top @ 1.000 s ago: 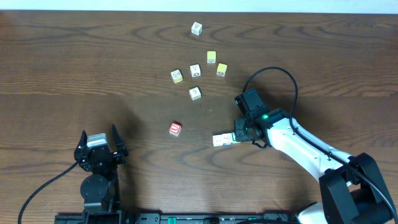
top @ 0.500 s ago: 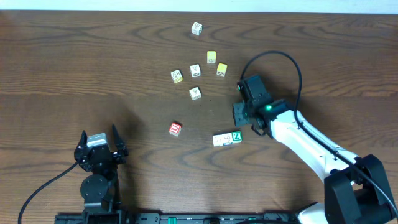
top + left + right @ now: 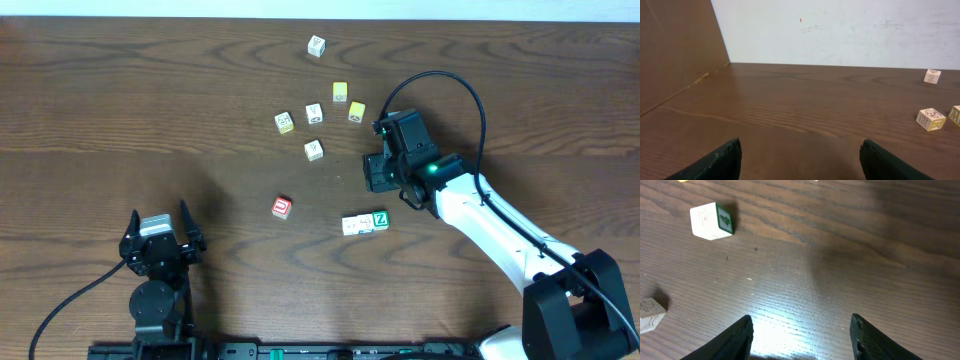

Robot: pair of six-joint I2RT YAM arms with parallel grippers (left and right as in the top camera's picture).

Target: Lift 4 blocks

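While the right gripper (image 3: 372, 172) is hovering empty over the table (image 3: 100, 100) with jaws apart, the green Z block (image 3: 378, 219) is sitting near it, touching a white block (image 3: 353, 225) — red block (image 3: 282, 207) lying further left. I'm seeing the left gripper (image 3: 160, 228) spread wide — holding nothing.
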